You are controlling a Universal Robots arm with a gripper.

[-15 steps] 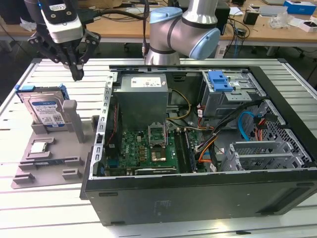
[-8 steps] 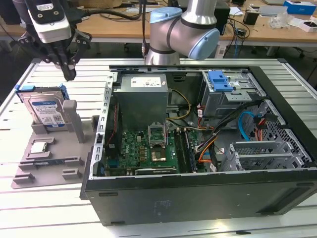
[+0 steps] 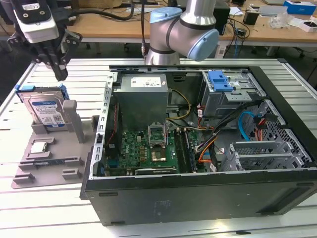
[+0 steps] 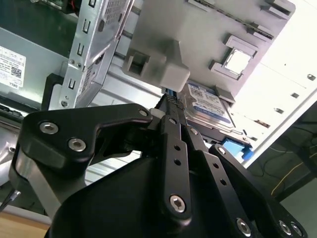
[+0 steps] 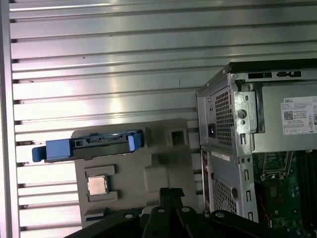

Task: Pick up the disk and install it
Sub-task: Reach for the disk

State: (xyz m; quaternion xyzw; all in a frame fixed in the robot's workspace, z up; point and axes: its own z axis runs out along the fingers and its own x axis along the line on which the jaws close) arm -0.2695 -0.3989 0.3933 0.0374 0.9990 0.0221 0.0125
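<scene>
end effector point(image 3: 60, 74) fingers together, empty, abv disk point(image 3: 47, 111) upright in gray holder point(image 3: 64, 148).

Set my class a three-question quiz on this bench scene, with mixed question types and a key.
1. Multiple choice: where does the disk stand?
A. upright in the grey holder
B. inside the computer case
C. on the wooden desk

2. True or false: the pincer is apart from the disk, not touching it.

3. Short answer: what colour is the bracket that frames the disk?

Key: 1 A; 2 true; 3 blue.
</scene>
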